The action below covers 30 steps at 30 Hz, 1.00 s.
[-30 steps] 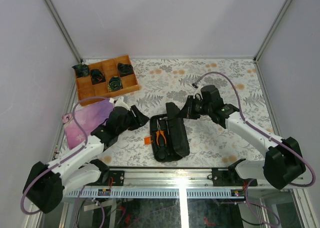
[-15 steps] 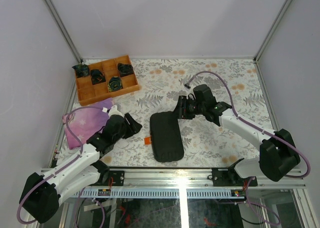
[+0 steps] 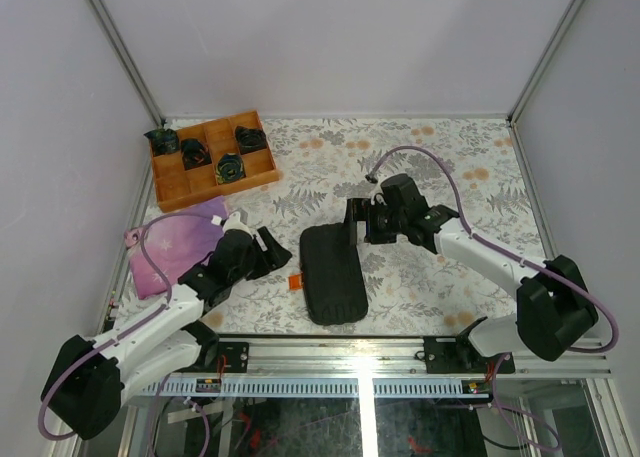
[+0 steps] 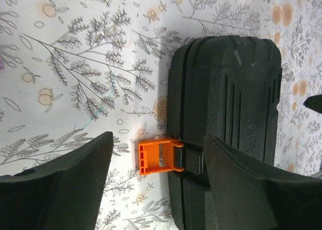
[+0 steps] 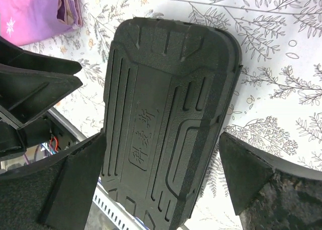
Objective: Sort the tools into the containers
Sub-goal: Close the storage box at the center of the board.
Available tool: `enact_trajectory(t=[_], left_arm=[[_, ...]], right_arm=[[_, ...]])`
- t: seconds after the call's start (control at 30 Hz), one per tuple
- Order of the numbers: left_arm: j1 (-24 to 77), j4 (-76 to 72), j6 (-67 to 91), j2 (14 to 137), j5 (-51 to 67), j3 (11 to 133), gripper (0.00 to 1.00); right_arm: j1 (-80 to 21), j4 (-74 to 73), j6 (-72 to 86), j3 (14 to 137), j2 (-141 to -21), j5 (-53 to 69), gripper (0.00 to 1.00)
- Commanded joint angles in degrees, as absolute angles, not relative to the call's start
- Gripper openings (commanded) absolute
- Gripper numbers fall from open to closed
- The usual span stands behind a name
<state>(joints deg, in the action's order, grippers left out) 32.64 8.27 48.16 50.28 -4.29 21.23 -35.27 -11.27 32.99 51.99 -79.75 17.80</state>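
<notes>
The black tool case [image 3: 332, 274] lies folded shut on the floral table, its ribbed lid up, so the tools are hidden inside. Its orange tab [image 3: 296, 282] sticks out from the left edge. My left gripper [image 3: 268, 249] stands open just left of the case. In the left wrist view the gripper [image 4: 158, 142] has the orange tab [image 4: 156, 157] between its jaws, untouched, with one finger over the case [image 4: 226, 99]. My right gripper [image 3: 352, 220] hovers open at the case's far end. In the right wrist view the gripper [image 5: 162, 139] straddles the case [image 5: 166, 119] without touching it.
An orange-brown wooden divided tray [image 3: 213, 159] with dark items in its compartments stands at the back left. A purple cloth bag [image 3: 175, 245] lies left of my left arm. The metal rail [image 3: 360, 352] runs along the near edge.
The case, open with pliers showing one second ago, is now folded shut. My right gripper has let go of the lid and opened wide. My left gripper has opened wider beside the tab.
</notes>
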Motion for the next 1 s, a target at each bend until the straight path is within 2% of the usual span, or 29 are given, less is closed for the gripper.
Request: enact_trajectory(t=[0.0,0.33,0.97], left_arm=[[32.87,2.07,48.34,52.15,0.12,19.95,0.75],[32.87,3.56,51.15,53.0,2.76,20.45,0.99],[32.87,1.47,51.94,57.87,5.28,19.82,1.0]], right_arm=[[-36.2,-8.67,31.76,50.79,-82.04,21.59,0.99],[-40.68,-7.13,32.05,51.22,-89.24,22.69,0.99],[-41.36,-11.92,31.9,47.53,-92.58,4.99,0.94]])
